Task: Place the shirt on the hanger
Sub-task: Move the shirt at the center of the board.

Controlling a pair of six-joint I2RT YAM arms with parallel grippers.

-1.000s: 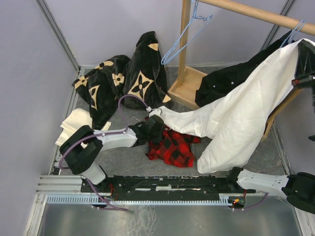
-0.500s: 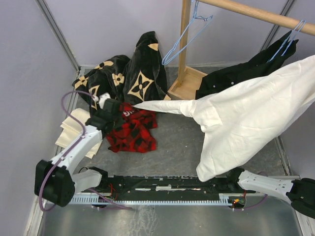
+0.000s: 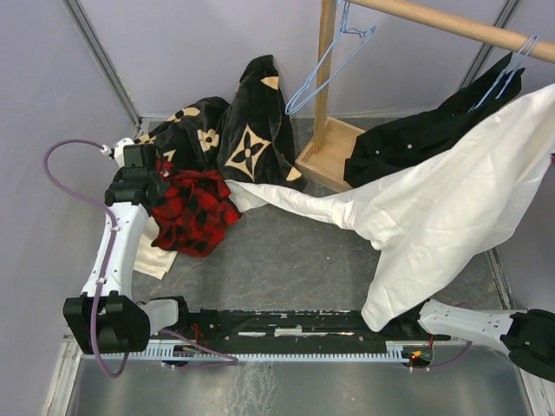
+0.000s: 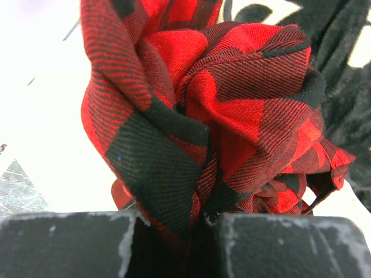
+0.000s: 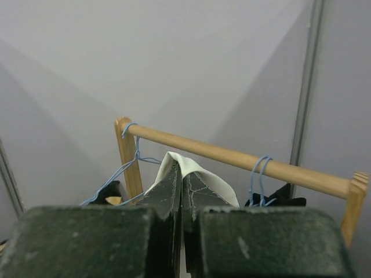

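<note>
Right gripper point(image 5: 181, 194) is clamping the shirt point(image 3: 442, 199), holding it raised over the table's point(image 3: 295, 260) right edge. Left gripper point(image 4: 197, 225) is pinching the plaid shirt point(image 4: 220, 116). The hanger point(image 3: 319, 68) is hanging bare near the far edge; dressing outstanding.

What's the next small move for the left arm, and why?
Probably open the left tool and drop the plaid shirt: it is bunched off to the left, and the white shirt hanging from the right tool needs a second grip.
</note>
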